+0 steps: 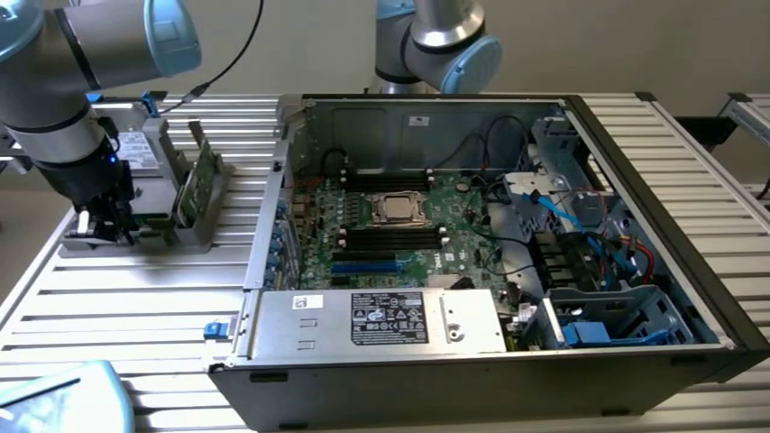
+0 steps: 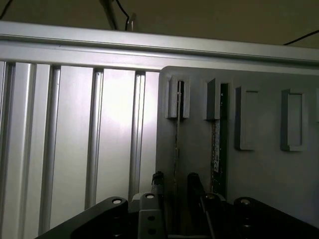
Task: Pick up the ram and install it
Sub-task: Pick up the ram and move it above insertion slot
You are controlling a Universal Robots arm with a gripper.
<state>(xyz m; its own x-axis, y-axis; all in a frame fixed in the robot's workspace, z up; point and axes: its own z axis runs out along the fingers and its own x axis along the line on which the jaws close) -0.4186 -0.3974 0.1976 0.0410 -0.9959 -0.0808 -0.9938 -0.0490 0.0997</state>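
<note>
Ram (image 2: 176,144) is stood on edge in a slot of the grey rack (image 2: 269,189) on the worktop (image 1: 144,298), to the exterior view's left of the open computer case (image 1: 457,392). Claw (image 2: 175,183) is held open, with a finger either side of the ram.

My tool (image 2: 175,179) runs off the wrist picture's edge — its body is cut away. The ram (image 2: 177,144) stands edge-on, its near end hidden behind my tool; its chips cannot be made out.
</note>
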